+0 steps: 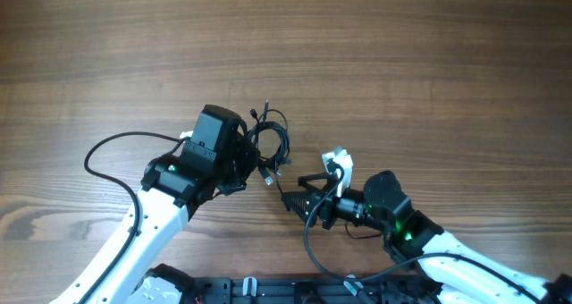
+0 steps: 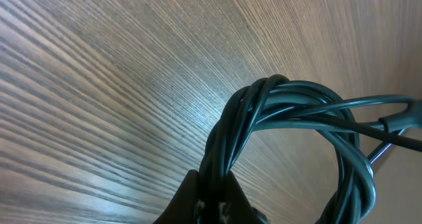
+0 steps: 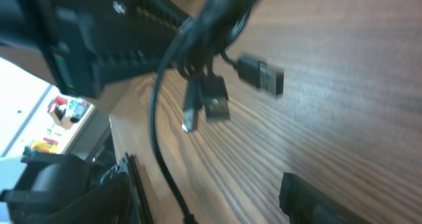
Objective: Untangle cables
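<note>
The cables [image 1: 271, 141] are a looped bundle of thin black wires near the table's middle. My left gripper [image 1: 239, 164] sits at the bundle's left side. In the left wrist view its jaws are shut on the twisted strands of the cables [image 2: 277, 102], with the left gripper [image 2: 214, 201] at the bottom edge. My right gripper [image 1: 293, 193] stands open just right of and below the bundle, tips toward it. In the right wrist view three plug ends [image 3: 262, 74] hang from the bundle. One thin strand [image 3: 161, 161] runs loose between the fingers of the wide-apart right gripper [image 3: 201, 188].
Wooden table [image 1: 402, 63] all around. The left arm's thick black cable [image 1: 107, 156] arcs at the left, and the right arm's cable [image 1: 310, 241] loops near the front edge. The dark base rail [image 1: 295, 291] lies along the front edge.
</note>
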Controlling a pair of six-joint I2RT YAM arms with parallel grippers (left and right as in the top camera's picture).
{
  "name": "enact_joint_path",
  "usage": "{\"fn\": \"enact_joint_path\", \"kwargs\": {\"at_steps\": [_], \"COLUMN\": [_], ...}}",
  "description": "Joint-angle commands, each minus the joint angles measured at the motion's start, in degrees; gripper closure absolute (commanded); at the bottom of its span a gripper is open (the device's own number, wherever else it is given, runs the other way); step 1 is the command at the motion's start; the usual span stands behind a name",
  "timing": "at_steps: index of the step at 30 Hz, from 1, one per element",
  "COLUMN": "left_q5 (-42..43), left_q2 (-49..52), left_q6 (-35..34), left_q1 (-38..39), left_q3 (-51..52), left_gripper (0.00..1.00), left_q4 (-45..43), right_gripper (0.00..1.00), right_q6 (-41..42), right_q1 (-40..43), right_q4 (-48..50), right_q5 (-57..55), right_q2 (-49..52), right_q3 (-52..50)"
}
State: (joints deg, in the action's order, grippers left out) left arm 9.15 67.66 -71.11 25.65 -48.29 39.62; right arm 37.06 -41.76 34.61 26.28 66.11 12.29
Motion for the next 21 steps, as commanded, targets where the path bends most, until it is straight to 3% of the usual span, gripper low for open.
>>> {"fn": "enact_joint_path", "kwargs": {"at_steps": [1,8,14,21], "left_q5": [0.7,0.7,2.4,3.5], "left_q2": [-0.9,-0.9,-0.9,-0.9], "left_q6": [-7.1,-18.0,-18.3,-14.4], "left_q1": [-0.3,-0.3,-0.3,-0.3], "left_q3": [-0.8,-0.8,-0.8,-0.8], "left_gripper": [0.96,0.96,0.96,0.96], "left_q4": [-0.3,0.9,1.5,2.3], "right_gripper": [0.28,0.32,0.37,0.54], "right_q6": [0.7,0.7,4.0,4.1], "right_q1": [-0.3,-0.3,-0.3,-0.4], "right_q4": [0.7,0.7,1.0,3.3], "right_q5": [4.9,5.6,5.6,5.5], "right_q2": [2.1,2.3,2.3,2.3], "right_q3": [0.9,0.9,0.9,0.9]}}
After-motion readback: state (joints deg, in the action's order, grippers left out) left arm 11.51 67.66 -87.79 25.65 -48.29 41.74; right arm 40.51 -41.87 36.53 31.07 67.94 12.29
